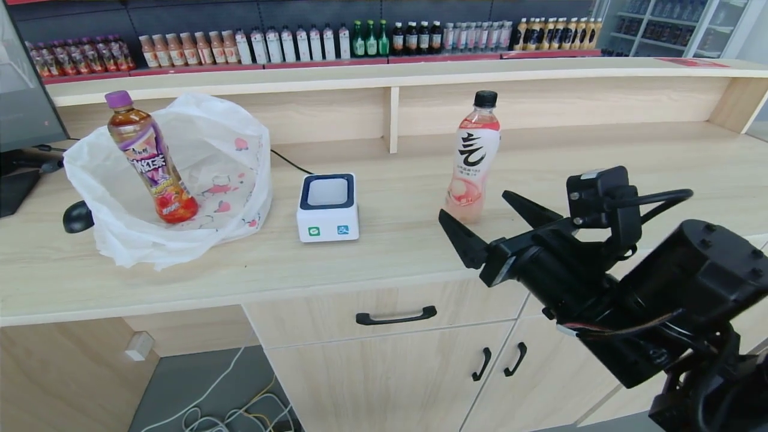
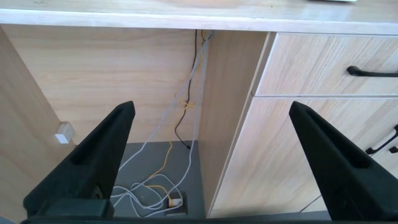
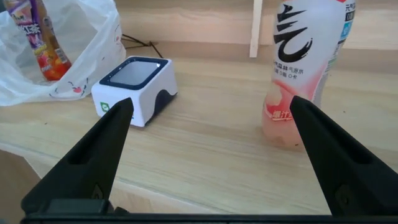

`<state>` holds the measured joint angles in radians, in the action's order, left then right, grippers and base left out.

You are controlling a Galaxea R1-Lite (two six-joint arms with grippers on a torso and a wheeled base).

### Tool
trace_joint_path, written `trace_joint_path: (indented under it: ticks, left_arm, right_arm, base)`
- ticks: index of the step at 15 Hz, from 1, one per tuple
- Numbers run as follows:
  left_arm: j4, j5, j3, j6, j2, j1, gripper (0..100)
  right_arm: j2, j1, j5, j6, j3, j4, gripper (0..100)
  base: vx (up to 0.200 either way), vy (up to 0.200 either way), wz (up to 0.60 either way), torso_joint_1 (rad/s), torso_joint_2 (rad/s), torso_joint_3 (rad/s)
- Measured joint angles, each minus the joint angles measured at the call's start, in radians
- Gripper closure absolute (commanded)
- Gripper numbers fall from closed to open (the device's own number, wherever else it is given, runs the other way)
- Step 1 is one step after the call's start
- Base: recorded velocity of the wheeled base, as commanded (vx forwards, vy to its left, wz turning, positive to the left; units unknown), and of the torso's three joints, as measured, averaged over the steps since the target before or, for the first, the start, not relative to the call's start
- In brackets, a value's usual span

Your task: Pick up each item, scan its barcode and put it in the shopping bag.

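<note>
Pink bottle point(image 1: 473, 159) upright on wood counter point(image 1: 390, 252), beyond right gripper point(image 1: 473, 203), fingers spread wide. Tea bottle point(image 1: 153, 159) leaning in shopping bag point(image 1: 222, 150). Left gripper point(image 2: 211, 109) spread wide, facing cabinet point(image 2: 298, 143).

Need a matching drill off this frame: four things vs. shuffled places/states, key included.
1. tea bottle
2. pink bottle
3. scanner
4. right gripper

A. open, close in front of the pink bottle
B. between shopping bag and pink bottle
C. leaning inside the shopping bag
D. upright on the bare counter

Pairs: 1-C, 2-D, 3-B, 4-A
</note>
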<state>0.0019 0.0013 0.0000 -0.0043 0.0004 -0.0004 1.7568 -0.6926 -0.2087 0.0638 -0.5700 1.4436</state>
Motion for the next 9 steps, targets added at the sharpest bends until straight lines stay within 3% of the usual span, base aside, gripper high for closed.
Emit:
trace_joint_path:
  ticks: [9]
  left_arm:
    - [0.0,0.0,0.0,0.0,0.0,0.0,0]
  right_arm:
    - [-0.028,0.157,0.043,0.005,-0.307,-0.419,0]
  base:
    - [0.0,0.0,0.0,0.0,0.0,0.0]
